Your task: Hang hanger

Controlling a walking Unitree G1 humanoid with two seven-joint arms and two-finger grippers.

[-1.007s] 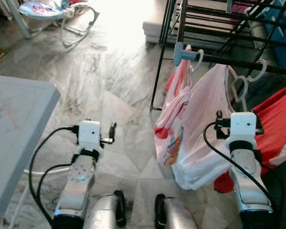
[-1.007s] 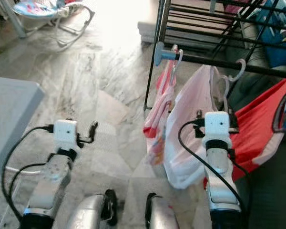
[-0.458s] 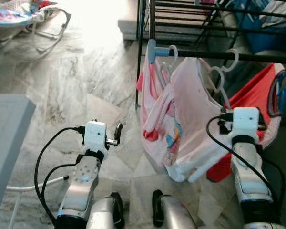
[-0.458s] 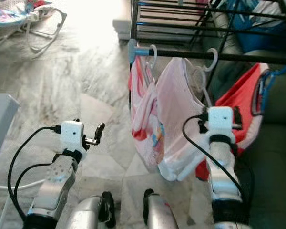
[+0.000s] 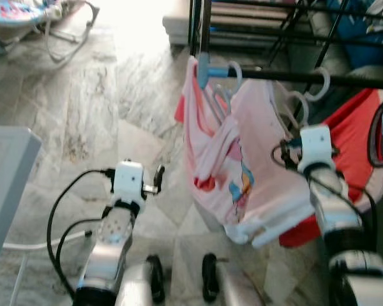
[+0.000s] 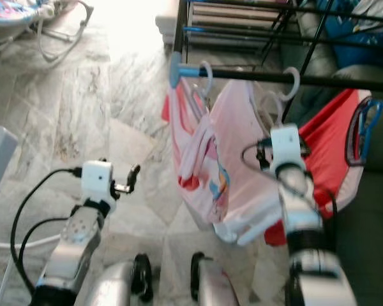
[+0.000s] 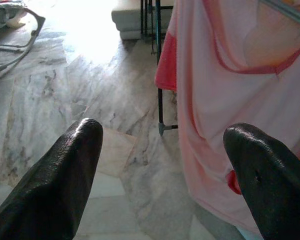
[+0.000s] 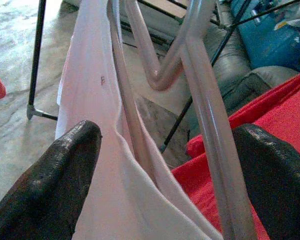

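Two eye views, same scene: we're looking down at a grey marble tiled floor (image 5: 96, 108) with a black metal drying rack (image 5: 293, 75) ahead on our right.
Hanger: the pale pink plastic hanger (image 6: 271, 102) has its hook over the rack's black front rail, carrying a light pink garment (image 5: 255, 159) that droops below it.
Neighbours on the rail: a second pink printed garment (image 6: 195, 146) hangs on its own hanger just beside it, next to the rail's blue end cap (image 6: 175, 65); a red cloth (image 5: 351, 137) hangs on the far side.
Right arm: our right gripper (image 5: 303, 121) is up at the hanger, right in front of the pink garment; from up here we can't tell how its fingers stand.
Left arm: our left gripper (image 5: 158, 175) floats over the floor, well apart from the rack.
Corner stuff: a grey table edge (image 5: 6, 185) on our left, a baby bouncer (image 5: 25, 16) far off.
Left wrist view: the two black fingers (image 7: 60, 185) are spread wide with nothing between them, just floor and the pink garment beyond.
Right wrist view: fingers (image 8: 45, 185) spread wide here too; the hanger's pink arms (image 8: 200, 90) and the garment run through the gap, and neither pad seems to touch them.
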